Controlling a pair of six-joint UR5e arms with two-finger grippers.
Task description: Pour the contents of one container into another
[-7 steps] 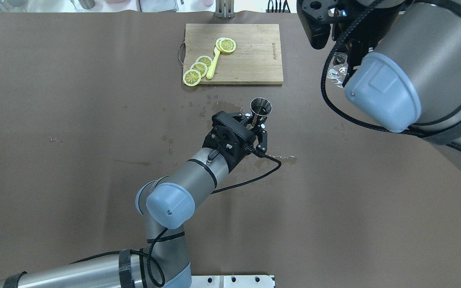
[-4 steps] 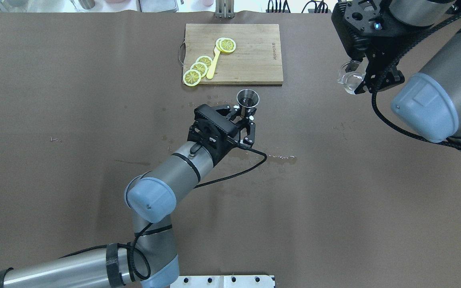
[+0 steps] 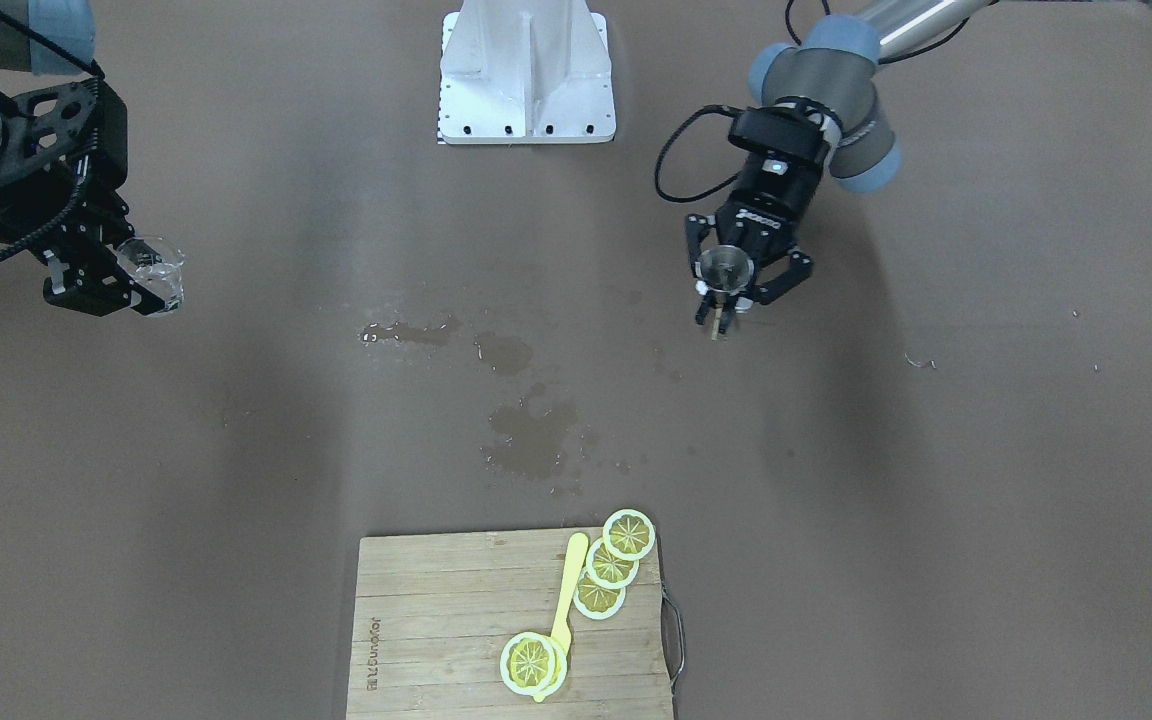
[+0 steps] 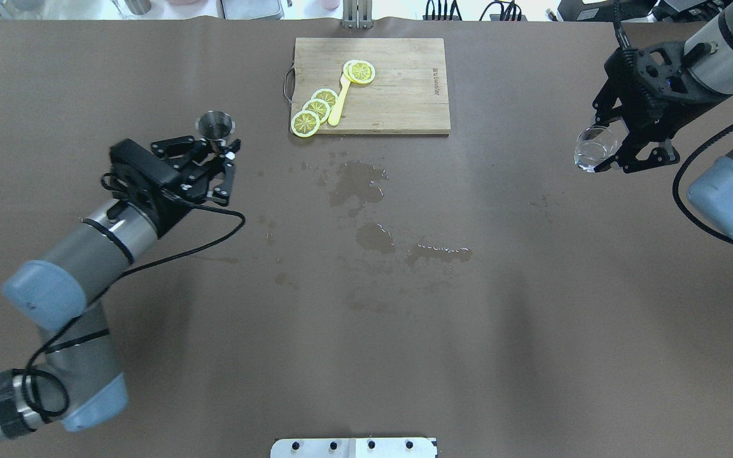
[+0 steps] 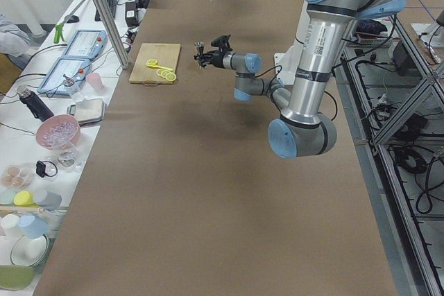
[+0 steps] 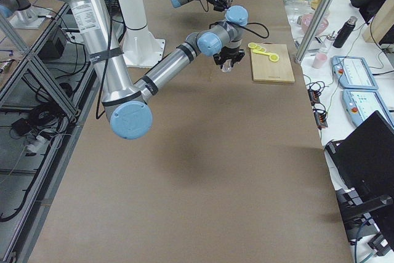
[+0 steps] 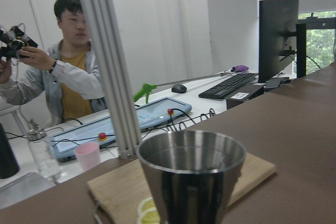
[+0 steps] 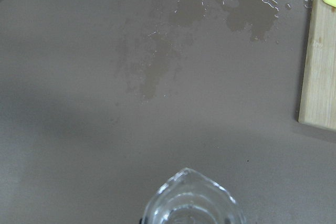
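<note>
Overhead exterior view: the metal cup (image 4: 216, 124) at ten o'clock and the glass beaker (image 4: 592, 156) at two o'clock are best kept upright and moved apart, each to its own side, as wet patches (image 4: 357, 183) are seen mid-table. The left gripper (image 4: 219, 149) is closed narrowly on the cup's base; the beaker is clamped by the right gripper (image 4: 608, 149).
</note>
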